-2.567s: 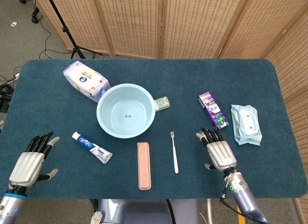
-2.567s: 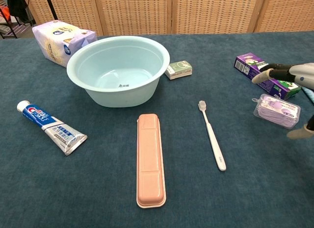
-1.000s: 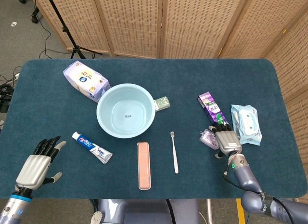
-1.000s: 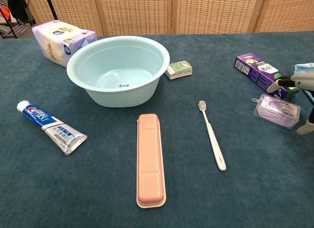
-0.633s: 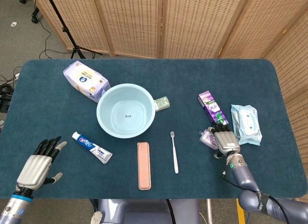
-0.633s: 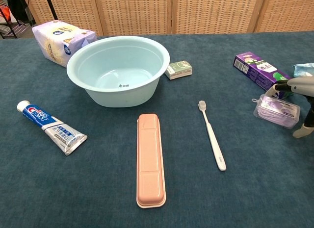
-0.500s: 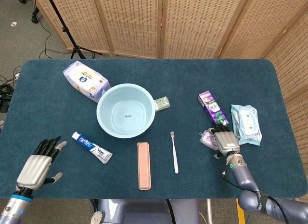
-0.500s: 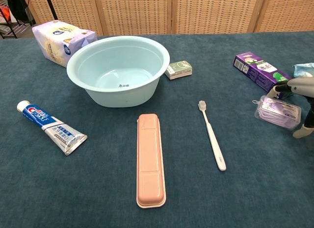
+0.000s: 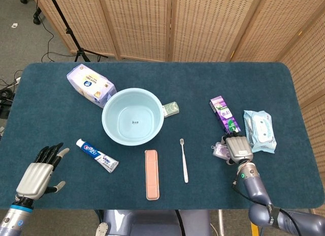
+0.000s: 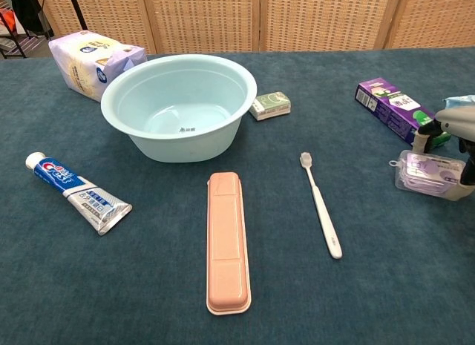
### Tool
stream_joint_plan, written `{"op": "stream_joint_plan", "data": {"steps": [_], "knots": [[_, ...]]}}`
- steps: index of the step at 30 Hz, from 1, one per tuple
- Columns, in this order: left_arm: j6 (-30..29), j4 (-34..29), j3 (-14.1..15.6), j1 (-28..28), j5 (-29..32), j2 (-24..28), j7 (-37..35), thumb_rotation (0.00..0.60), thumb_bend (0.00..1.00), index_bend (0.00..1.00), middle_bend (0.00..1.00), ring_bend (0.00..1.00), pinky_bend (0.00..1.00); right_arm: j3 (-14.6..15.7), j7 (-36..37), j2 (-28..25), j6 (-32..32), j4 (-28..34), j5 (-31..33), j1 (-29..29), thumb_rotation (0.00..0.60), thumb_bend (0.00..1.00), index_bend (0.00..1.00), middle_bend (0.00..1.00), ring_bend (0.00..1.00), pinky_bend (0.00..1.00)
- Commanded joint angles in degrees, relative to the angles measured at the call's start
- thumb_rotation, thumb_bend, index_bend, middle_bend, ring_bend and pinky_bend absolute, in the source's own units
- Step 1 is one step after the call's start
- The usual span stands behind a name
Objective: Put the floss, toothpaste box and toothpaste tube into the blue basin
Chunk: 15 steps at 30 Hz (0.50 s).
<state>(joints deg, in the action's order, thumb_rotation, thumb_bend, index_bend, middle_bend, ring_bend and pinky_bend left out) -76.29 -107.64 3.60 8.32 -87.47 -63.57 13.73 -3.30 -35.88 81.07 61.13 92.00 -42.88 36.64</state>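
One basin [image 9: 133,119], toothpaste tube [image 9: 97,155], toothpaste box [image 9: 224,115], floss [image 10: 430,174], toothbrush [image 9: 183,160]; possibly two tissue packs [image 9: 90,83].

**Surfaces and materials on the table**

The table [image 10: 148,300] wears matt, napped blue cloth. The basin [image 10: 180,104] is smooth, glossy plastic, as is the pink case [image 10: 227,241]. The floss [image 10: 429,173] sits in clear shiny plastic. The toothpaste box [image 10: 391,111] looks like printed card. The right hand [image 9: 238,149] has matt grey plates.
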Motion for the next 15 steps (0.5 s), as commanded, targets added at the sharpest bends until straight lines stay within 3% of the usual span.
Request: {"op": "stream_joint_plan", "data": {"steps": [1,4,15], "knots": [[0.0,-0.01,-0.01,0.0,0.02,-0.01,0.0,0.6,0.2,0.0,0.0,0.0,0.0,0.13,-0.46,-0.04,0.66,0.1,-0.09,-0.3,0.6,0.18,0.52,0.37,0.35,0.41],[-0.07,-0.05,-0.03,-0.01,0.01,0.04,-0.06,0.6,0.2,0.0,0.0,0.0,0.0,0.28,-0.95,-0.22,0.73,0.37,0.47,-0.46,0.6,0.19,0.57,0.42,0.41,0.45],[-0.38,-0.19,-0.19,-0.05,-0.06,0.4,-0.72,0.6,0.2,0.0,0.0,0.0,0.0,0.07,-3.07,-2.27,2.48,3.52,0.03,-0.43,0.6,0.21,0.62,0.47,0.45,0.47]]}}
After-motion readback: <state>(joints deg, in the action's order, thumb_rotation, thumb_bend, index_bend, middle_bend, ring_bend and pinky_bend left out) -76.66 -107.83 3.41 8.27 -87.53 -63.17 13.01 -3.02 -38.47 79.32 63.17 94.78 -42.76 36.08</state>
